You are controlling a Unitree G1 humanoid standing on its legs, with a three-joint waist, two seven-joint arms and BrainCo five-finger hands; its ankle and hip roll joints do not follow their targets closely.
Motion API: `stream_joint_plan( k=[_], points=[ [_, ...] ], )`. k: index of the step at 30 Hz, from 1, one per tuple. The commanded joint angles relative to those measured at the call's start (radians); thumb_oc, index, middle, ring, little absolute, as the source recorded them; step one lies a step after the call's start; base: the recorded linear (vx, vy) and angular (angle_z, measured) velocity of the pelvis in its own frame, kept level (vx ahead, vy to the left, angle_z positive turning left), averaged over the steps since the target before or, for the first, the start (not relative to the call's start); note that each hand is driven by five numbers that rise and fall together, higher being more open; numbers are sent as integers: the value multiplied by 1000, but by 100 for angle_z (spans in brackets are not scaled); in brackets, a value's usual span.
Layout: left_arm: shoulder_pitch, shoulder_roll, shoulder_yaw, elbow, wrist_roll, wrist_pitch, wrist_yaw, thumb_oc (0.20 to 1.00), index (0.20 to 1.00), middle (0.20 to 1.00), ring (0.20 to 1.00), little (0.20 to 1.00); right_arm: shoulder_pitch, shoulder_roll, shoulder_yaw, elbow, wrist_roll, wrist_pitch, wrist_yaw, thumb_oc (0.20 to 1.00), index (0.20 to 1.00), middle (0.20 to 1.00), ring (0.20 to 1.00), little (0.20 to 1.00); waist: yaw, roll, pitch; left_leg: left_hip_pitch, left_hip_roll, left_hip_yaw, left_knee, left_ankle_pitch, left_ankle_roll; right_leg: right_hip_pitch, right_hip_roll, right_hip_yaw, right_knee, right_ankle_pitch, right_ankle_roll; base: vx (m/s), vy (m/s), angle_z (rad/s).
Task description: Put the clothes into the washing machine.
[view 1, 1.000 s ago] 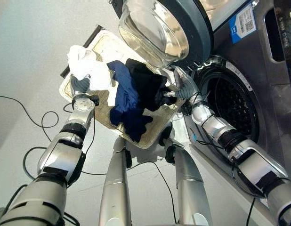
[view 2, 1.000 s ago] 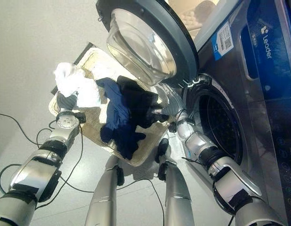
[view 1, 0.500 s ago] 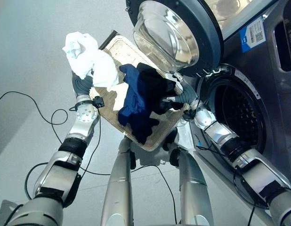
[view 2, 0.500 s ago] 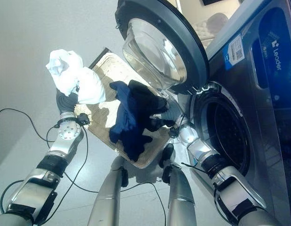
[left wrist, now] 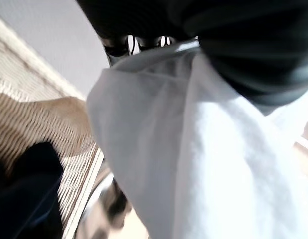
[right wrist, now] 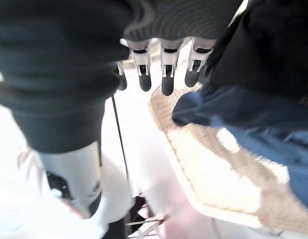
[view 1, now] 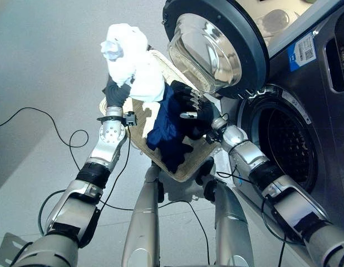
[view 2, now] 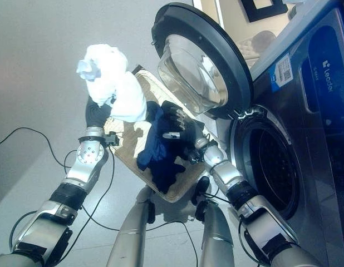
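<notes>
two hands up | left hand clutches white cloth, raised higher | right hand open above dark clothes

The left arm reaches up and forward, its left hand closed around a bundle of cloth. The right arm stretches forward, its right hand raised with fingers straight.

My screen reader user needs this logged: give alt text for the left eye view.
The left hand holds a white garment raised above a woven basket of dark blue clothes. The right hand hovers open over the dark clothes, beside the washing machine with its door open.
</notes>
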Motion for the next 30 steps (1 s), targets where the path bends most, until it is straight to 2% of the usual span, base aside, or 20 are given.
stream_joint_plan(
  k=[1, 8, 20, 30],
  points=[
    [-112, -65, -26, -13, 71, -65, -26, 200, 200, 200, 200, 200, -41, 11, -24, -1, 130, 3, 47, 1000, 1000, 1000, 1000, 1000, 9, 83, -26, 21, -52, 64, 49, -125, -16, 19, 8, -38, -51, 50, 110, 0, 0, 0],
    [-172, -66, -131, 43, 175, -83, 1, 200, 200, 200, 200, 200, -58, 51, -20, 16, 245, 8, 95, 1000, 1000, 1000, 1000, 1000, -5, 77, -26, 9, -51, 68, 53, -117, -17, 11, 18, -26, -66, 66, 109, 0, 0, 0],
    [-206, -97, -190, 71, 210, -112, -6, 200, 200, 200, 200, 200, -67, 85, 3, 23, 300, 17, 139, 1000, 1000, 1000, 1000, 1000, -14, 71, -26, -6, -54, 72, 55, -109, -18, 2, 25, -16, -86, 83, 110, 0, 0, 0],
    [-239, -89, -215, 137, 249, -63, -1, 200, 200, 200, 200, 200, -79, 88, -10, -5, 313, -74, 147, 1000, 1000, 1000, 1000, 1000, -23, 64, -26, -12, -49, 81, 56, -104, -21, -5, 25, -17, -87, 91, 115, 0, 0, 0]
  ],
)
